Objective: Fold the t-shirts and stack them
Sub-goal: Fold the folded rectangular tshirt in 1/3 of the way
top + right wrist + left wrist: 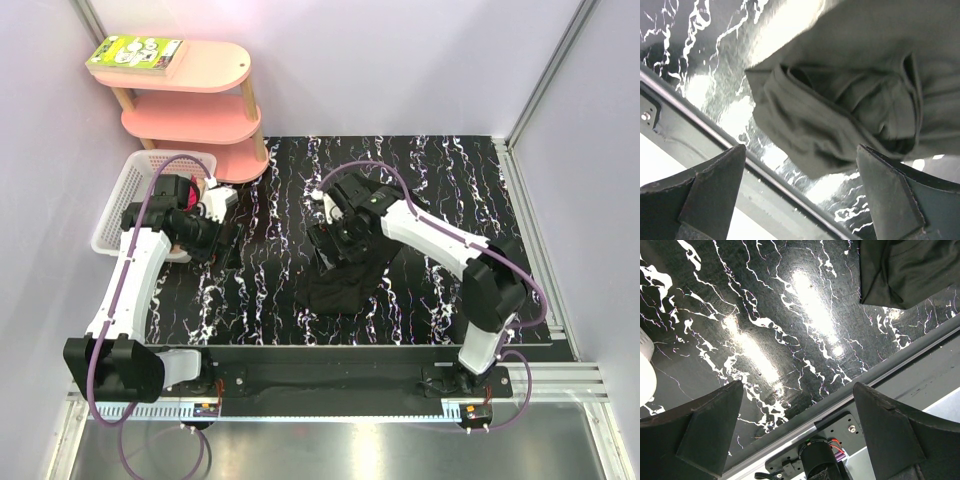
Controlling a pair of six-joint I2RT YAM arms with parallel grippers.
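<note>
Black marbled counter carries a white basket at far left. Beside it the left tool hangs spread over bare counter. At centre lies a crumpled black t-shirt, with the right tool spread just above it. Pinching one hem edge, not bunched layers, seems wisest. The right wrist view shows those folds closest.
</note>
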